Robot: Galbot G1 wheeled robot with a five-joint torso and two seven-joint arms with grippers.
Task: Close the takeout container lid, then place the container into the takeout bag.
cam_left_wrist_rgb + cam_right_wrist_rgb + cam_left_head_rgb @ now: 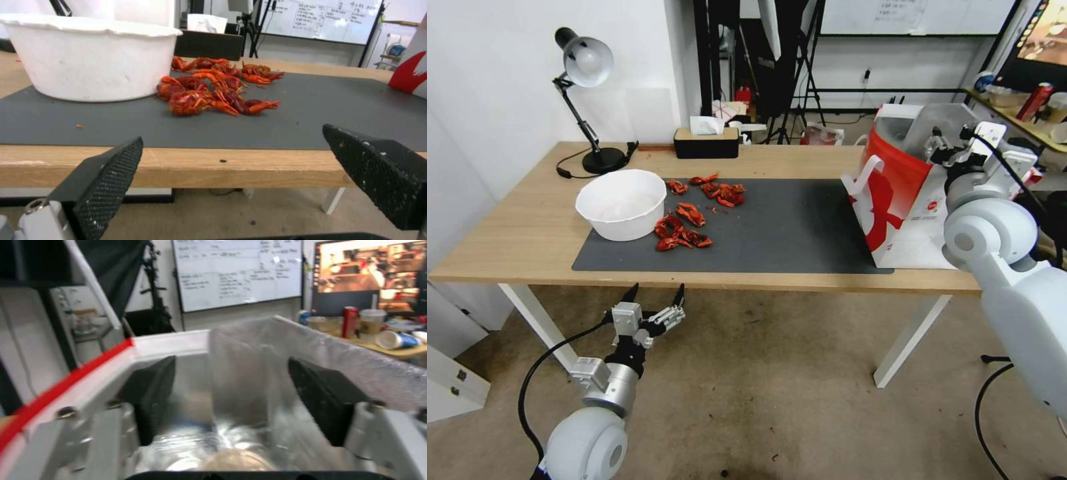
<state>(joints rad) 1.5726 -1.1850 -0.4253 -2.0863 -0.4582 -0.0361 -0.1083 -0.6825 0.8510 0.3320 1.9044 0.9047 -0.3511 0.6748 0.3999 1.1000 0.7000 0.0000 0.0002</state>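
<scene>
Right gripper (231, 403) jaws apart inside bag (894, 200) mouth, container (209, 453) apparently dropped on the liner below, so task looks nearly done; left gripper (654, 300) open, parked in front of table (527, 227) edge.

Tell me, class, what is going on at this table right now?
The robot's right tool is open and reaches into the top of the takeout bag, which stands at the right end of the dark mat. The right wrist view shows something clear and shiny low in the bag between its fingers, too blurred to name. The left tool is open just in front of the table's front edge. A white bowl and loose crayfish sit on the mat.
</scene>
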